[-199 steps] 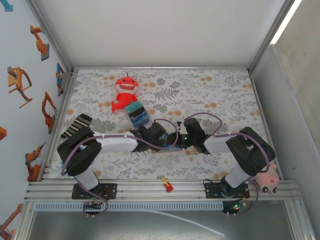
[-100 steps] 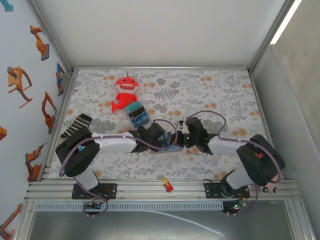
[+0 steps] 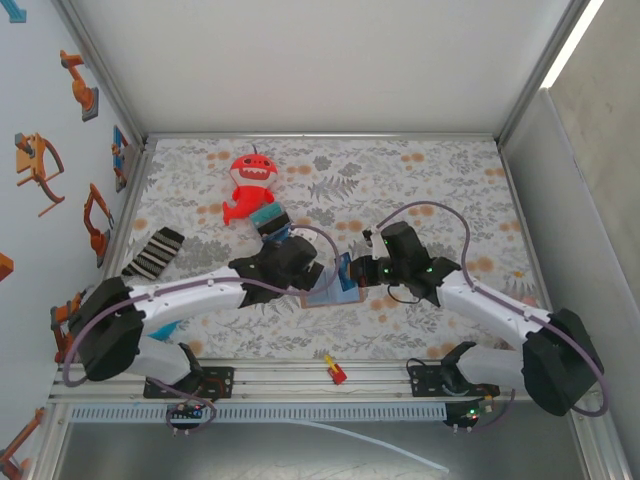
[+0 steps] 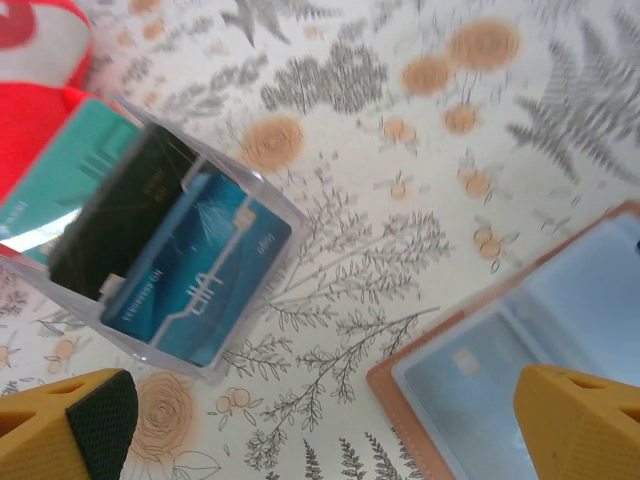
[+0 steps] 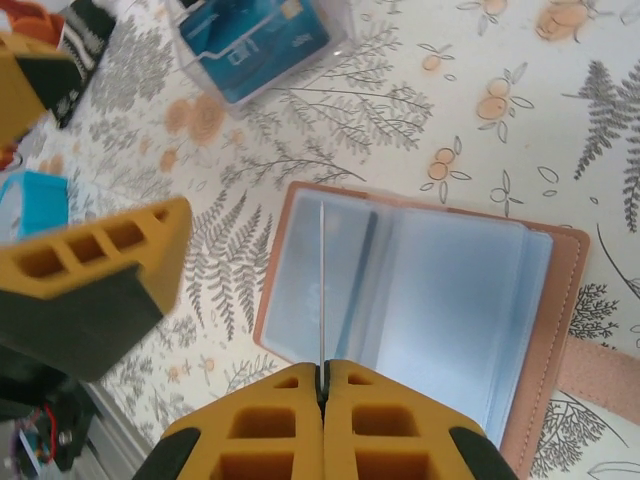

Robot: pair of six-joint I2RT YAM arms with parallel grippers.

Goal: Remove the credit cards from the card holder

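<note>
The card holder [image 3: 330, 293] lies open on the flowered mat, tan outside and pale blue inside; it fills the middle of the right wrist view [image 5: 540, 330] and shows at the lower right of the left wrist view [image 4: 520, 350]. My right gripper [image 5: 322, 368] [image 3: 362, 272] is shut on a thin credit card [image 5: 322, 280], seen edge-on and standing above the open holder. The card looks blue from above [image 3: 346, 270]. My left gripper [image 4: 320, 440] [image 3: 300, 272] hangs open just left of the holder, with nothing between its fingers [image 5: 100, 280].
A clear plastic box of blue, teal and black cards [image 4: 170, 240] [image 3: 275, 228] sits behind the left gripper. A red plush toy [image 3: 250, 185] lies further back, a striped sock [image 3: 153, 252] at the left, and a small red-and-yellow piece [image 3: 334, 370] on the front rail.
The right gripper has shut on a card and drawn it up from the holder. Both arms have stretched out, and the left gripper has risen, uncovering the holder.
</note>
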